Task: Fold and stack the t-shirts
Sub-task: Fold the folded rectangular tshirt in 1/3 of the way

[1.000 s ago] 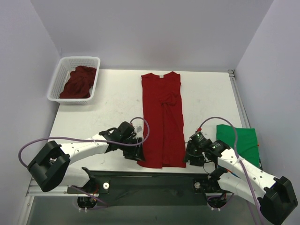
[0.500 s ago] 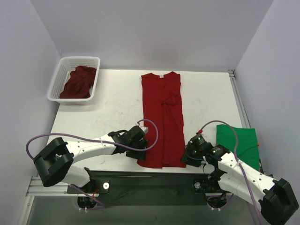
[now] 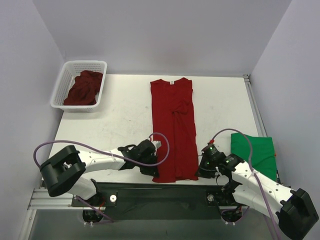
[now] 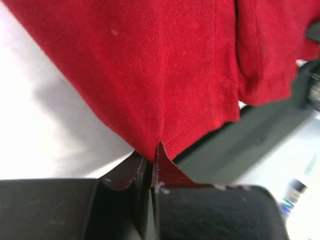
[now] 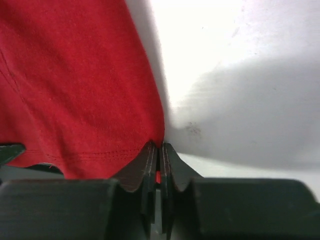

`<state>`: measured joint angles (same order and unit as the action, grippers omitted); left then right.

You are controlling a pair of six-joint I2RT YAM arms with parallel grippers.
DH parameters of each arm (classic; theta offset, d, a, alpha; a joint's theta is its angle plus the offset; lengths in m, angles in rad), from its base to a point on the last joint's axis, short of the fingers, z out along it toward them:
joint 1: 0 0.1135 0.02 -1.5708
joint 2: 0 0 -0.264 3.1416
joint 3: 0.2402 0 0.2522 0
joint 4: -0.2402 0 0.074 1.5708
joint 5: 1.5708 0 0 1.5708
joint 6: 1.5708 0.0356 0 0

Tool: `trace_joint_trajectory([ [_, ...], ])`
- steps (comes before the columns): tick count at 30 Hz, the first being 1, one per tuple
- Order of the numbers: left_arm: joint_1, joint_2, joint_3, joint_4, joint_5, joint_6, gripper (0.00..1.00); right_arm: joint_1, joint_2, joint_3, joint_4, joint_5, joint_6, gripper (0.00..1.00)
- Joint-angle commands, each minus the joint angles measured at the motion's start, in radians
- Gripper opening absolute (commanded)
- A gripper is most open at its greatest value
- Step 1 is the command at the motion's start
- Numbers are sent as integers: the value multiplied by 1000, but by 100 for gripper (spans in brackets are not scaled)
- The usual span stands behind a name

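Note:
A deep red t-shirt (image 3: pixel 173 125) lies lengthwise down the middle of the white table (image 3: pixel 115 115), sleeves folded in, collar at the far end. My left gripper (image 3: pixel 156 170) is shut on its near left hem corner; the left wrist view shows red cloth (image 4: pixel 150 75) pinched between the jaws (image 4: pixel 152 162). My right gripper (image 3: pixel 200 169) is shut on the near right hem corner, and the right wrist view shows the red hem (image 5: pixel 90 100) caught in the closed gripper (image 5: pixel 158 150). A folded green t-shirt (image 3: pixel 256 152) lies at the right edge.
A white lattice basket (image 3: pixel 64 82) at the far left corner holds crumpled deep red cloth (image 3: pixel 84 88). The table's near edge and dark frame rail (image 3: pixel 160 192) run just below both grippers. Grey walls close in on three sides.
The left gripper slid inward, and both grippers closed on the shirt's near hem corners. The hem's left corner has been drawn slightly to the right.

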<state>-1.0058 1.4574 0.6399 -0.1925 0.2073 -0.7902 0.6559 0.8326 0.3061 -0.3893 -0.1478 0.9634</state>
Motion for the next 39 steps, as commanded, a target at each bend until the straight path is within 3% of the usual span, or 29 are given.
trace_joint_trajectory([
  [1, -5, -63, -71, 171, 148, -168, 5, 7, 17, 77, -155, -4, -77, 0],
  [7, -7, -228, -193, 231, 188, -351, 0, 36, -52, 168, -304, -12, -115, 0],
  [15, 4, -364, -189, 131, 230, -383, 0, 281, -43, 287, -382, 102, -26, 0],
  [21, 97, -274, -85, 154, 265, -334, 0, 148, 107, 428, -393, 140, -184, 0],
  [26, 228, -154, 33, 237, 288, -308, 0, 13, 271, 531, -286, 114, -279, 0],
  [39, 444, 200, 250, 449, 302, -405, 0, -205, 694, 832, -65, 30, -273, 0],
])
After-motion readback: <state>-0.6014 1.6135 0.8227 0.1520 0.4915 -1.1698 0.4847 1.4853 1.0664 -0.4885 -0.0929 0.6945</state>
